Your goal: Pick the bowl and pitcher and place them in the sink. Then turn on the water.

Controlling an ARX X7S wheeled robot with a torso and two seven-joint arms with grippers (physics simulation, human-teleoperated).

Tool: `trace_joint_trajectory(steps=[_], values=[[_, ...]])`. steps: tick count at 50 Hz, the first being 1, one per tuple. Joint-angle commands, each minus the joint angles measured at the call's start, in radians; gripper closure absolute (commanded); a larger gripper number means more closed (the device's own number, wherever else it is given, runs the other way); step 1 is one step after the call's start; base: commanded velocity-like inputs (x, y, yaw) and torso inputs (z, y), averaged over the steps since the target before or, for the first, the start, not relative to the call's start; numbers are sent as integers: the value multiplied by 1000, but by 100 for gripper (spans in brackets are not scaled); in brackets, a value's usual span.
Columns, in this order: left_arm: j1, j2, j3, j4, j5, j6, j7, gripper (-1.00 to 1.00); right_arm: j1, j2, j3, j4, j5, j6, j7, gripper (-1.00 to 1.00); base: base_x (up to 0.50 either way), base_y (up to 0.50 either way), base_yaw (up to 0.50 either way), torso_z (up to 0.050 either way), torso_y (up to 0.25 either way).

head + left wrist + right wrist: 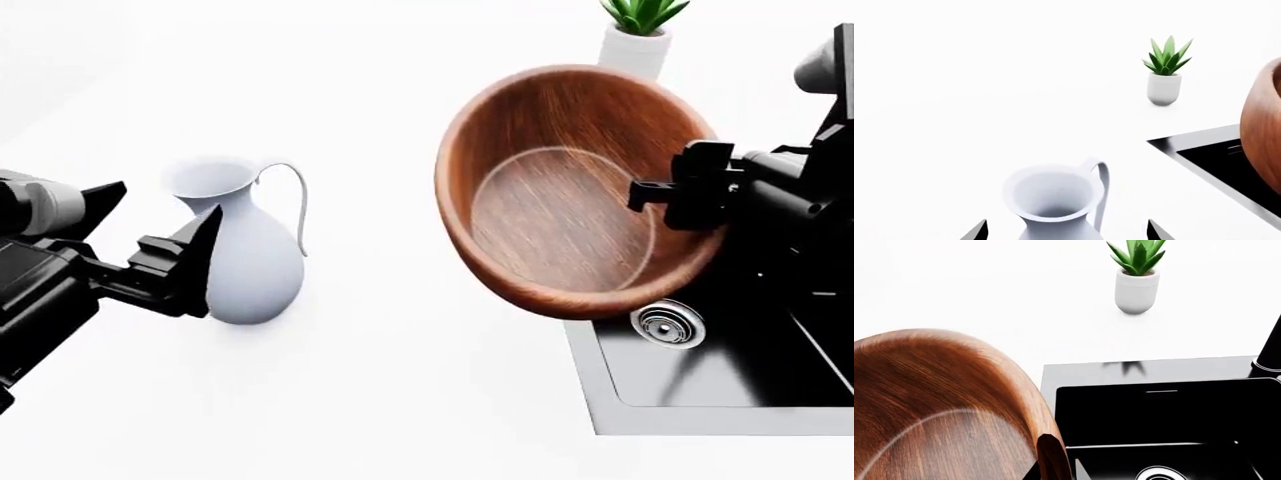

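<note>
Two views differ: my head camera shows the right gripper [663, 196] clamped on the bowl [567, 190] over the sink [707, 375]. My left wrist camera shows the left gripper [1066, 231] spread apart around the pitcher [1057, 200].

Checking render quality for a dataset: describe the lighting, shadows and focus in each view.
Head view: flat, very bright light, white counter nearly featureless, everything sharp. Left wrist view: pitcher almost blends into the white, soft shading inside its mouth. Right wrist view: faint reflection of the plant on the sink rim; bowl grain crisp.

White counter [400, 400] bears pitcher [247, 245], potted plant [637, 35].
</note>
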Motion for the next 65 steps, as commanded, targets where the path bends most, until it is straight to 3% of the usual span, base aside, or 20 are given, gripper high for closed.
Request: trace_joint_trajectory(steps=[1,40,65], values=[[-63,19,68,-31,27,-14,-14,-100,7,1,5,4,-13,-2,1,100,0,0,0,0,10],[-176,101,226,-161,160,-9,23,-100,-13,13,7,-12,-16,-25,-9,100,0,0,0,0,0],[-195,122,260,-188,179,-3,31,-100,-18,21,9,-22,-14,-37,-8,100,0,0,0,0,0]])
